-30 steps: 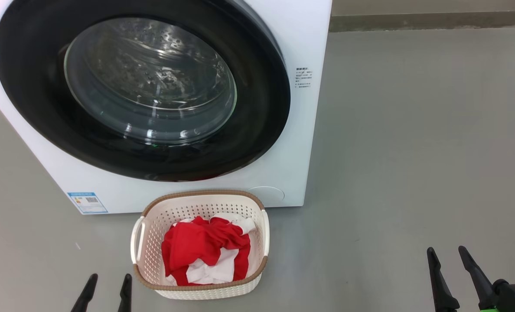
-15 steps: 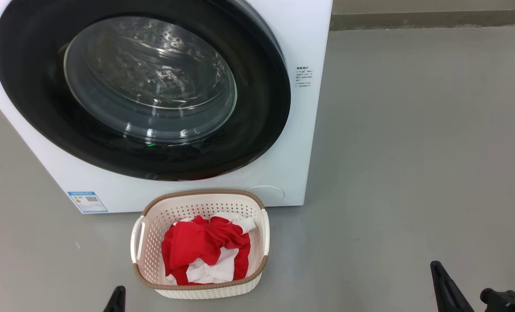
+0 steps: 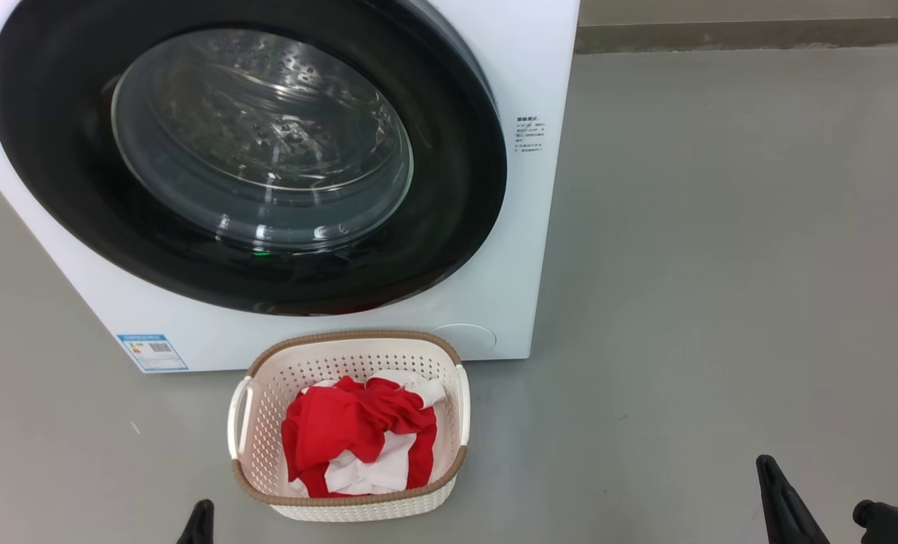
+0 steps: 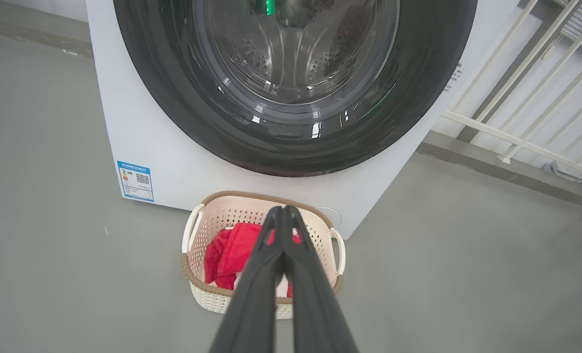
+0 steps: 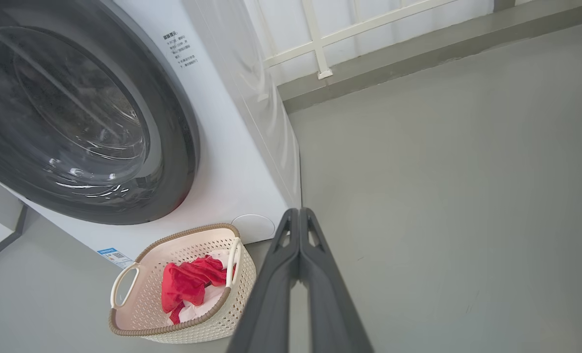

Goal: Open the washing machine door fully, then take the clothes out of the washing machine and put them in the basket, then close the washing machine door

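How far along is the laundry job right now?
Done: the clothes lie in the basket, and the door looks shut on the washing machine; no red shows through its glass. In hand: nothing, the left gripper and right gripper are shut and empty. Left: nothing that I can see.

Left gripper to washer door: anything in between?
The basket, holding the clothes, sits on the floor between the left gripper and the washing machine door, below the door's lower edge. Nothing else visible.
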Controlling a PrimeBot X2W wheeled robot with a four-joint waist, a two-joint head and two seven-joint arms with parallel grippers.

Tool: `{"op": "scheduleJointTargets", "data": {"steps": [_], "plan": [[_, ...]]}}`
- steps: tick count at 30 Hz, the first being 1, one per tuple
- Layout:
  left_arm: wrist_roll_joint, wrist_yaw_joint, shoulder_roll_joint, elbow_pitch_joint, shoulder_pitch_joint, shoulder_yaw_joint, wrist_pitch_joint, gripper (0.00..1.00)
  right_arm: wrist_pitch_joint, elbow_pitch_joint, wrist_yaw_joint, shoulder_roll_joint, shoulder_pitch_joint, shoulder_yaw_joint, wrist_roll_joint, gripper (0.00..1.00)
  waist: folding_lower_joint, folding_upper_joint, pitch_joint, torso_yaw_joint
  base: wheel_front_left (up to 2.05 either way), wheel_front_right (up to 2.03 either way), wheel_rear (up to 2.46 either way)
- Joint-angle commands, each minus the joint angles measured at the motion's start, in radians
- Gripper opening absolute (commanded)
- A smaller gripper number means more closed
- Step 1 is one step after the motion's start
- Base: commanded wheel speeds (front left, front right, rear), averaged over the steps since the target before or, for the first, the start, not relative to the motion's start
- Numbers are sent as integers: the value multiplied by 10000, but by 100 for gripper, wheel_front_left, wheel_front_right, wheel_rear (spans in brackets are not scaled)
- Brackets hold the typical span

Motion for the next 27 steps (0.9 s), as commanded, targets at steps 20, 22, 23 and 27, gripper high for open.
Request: {"op": "scheduleJointTargets", "data": {"steps": [20, 22, 23, 27], "plan": [[-2346, -21, 11, -135, -678, 258, 576, 0, 596, -283, -4, -123, -728, -86, 2206, 0, -2, 0, -13, -4, 0, 0, 0], [-2564, -22, 4, -130, -715, 271, 634, 0, 655, -287, -4, -123, -769, -90, 2412, 0, -2, 0, -14, -4, 0, 0, 0], [-2672, -22, 1, -127, -734, 277, 662, 0, 684, -289, -4, -123, -789, -93, 2515, 0, -2, 0, -15, -4, 0, 0, 0], [-3108, -25, -14, -116, -809, 303, 778, 0, 803, -297, -5, -124, -871, -103, 2928, 0, -2, 0, -17, -5, 0, 0, 0]]}}
